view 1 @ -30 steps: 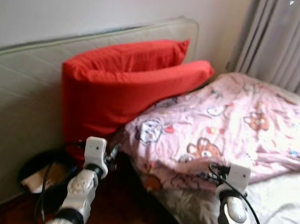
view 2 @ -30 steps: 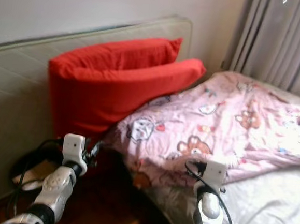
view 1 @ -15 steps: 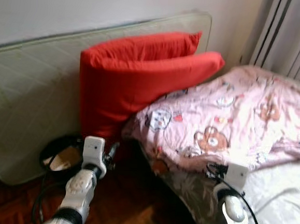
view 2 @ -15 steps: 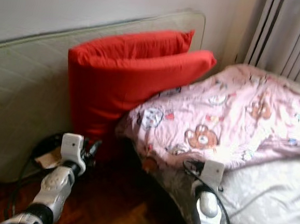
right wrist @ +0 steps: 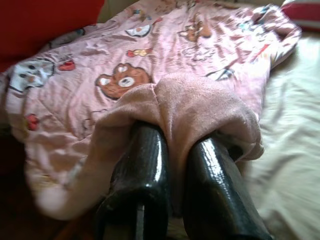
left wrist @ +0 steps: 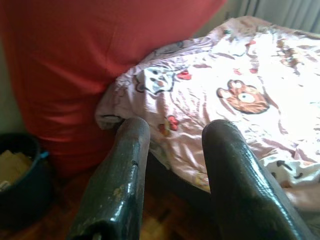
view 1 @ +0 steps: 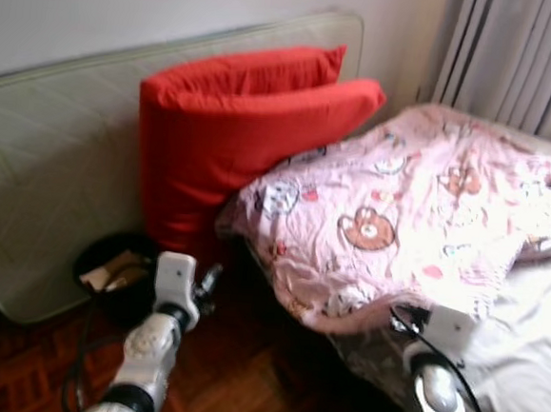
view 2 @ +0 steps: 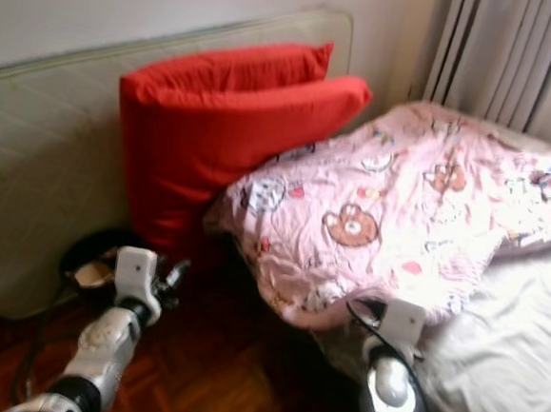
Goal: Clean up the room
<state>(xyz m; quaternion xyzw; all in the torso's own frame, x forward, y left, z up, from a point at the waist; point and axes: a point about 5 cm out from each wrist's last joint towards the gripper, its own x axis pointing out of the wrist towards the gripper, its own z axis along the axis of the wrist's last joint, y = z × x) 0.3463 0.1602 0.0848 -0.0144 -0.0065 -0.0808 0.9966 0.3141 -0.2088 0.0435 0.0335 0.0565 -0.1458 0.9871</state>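
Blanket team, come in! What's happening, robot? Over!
Right gripper shut on pink blanket edge. Left gripper open, empty, over floor. Red pillow leans beside blanket.

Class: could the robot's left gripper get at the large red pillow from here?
Probably yes: the open left gripper hangs just below the large red pillow, with nothing visible between them.
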